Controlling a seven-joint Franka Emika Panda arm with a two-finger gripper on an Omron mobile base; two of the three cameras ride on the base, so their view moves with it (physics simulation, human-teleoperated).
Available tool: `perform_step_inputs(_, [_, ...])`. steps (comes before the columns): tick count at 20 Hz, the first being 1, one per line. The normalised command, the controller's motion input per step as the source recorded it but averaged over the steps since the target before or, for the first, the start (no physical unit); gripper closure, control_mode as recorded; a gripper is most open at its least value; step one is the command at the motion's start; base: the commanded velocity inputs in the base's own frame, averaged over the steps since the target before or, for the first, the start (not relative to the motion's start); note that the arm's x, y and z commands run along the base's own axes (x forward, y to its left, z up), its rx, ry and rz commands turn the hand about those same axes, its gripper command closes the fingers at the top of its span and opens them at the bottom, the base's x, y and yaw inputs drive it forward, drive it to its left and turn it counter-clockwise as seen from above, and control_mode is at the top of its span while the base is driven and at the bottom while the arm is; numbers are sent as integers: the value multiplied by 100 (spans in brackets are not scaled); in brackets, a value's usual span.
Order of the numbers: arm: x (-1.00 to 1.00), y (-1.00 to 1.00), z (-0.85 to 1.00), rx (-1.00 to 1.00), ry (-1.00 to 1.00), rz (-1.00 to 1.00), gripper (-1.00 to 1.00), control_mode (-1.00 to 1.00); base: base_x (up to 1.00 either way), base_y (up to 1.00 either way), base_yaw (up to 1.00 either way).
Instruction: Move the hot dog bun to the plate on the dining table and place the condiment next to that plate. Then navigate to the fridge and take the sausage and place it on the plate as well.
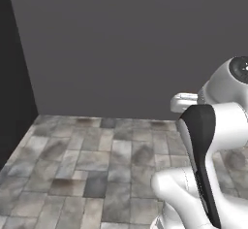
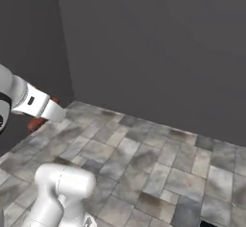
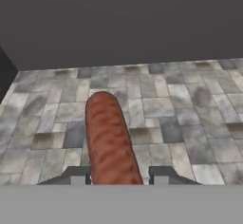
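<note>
No brand, label or writing readable on anything in any view.

Hand view: the sausage (image 3: 110, 140), dark reddish-brown with mottled streaks, runs from the bottom centre of the frame up to mid-frame, its rounded far end free. The gripper (image 3: 116, 176) is clenched on it, the two dark fingertips (image 3: 77, 175) pressed against its near end on either side. The far end is seen against the stone-tile floor (image 3: 190, 114), well clear of it.

Right base view: the white forearm crosses the left edge at mid-height; a reddish-brown bit of the sausage (image 2: 36, 123) pokes out below and behind the white hand, another sliver above it. The fingers themselves are hidden there.

Edges and room: the grey-brown tiled floor (image 1: 87, 165) fills the lower half of the left base view, bare from the arm across to the left. A plain dark grey wall (image 1: 121, 43) bounds it along the top; a darker panel (image 1: 12, 77) closes the left edge, meeting the wall at a vertical corner in the upper left. In the right base view the wall (image 2: 168, 53) runs diagonally from mid-left to lower right, open tiles before it.
</note>
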Motion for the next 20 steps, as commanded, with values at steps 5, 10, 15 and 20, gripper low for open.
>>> perform_step_inputs(5, [0, 0, 0, 0, 0, 0, 100, 100, 100, 0, -45])
perform_step_inputs(10, [0, 0, 0, 0, 0, 0, 100, 100, 100, 7, -52])
perform_step_inputs(15, [0, 0, 0, 0, 0, 0, 100, 100, 81, 30, -67])
perform_step_inputs(20, [0, 0, 0, 0, 0, 0, 100, 100, 62, 49, -76])
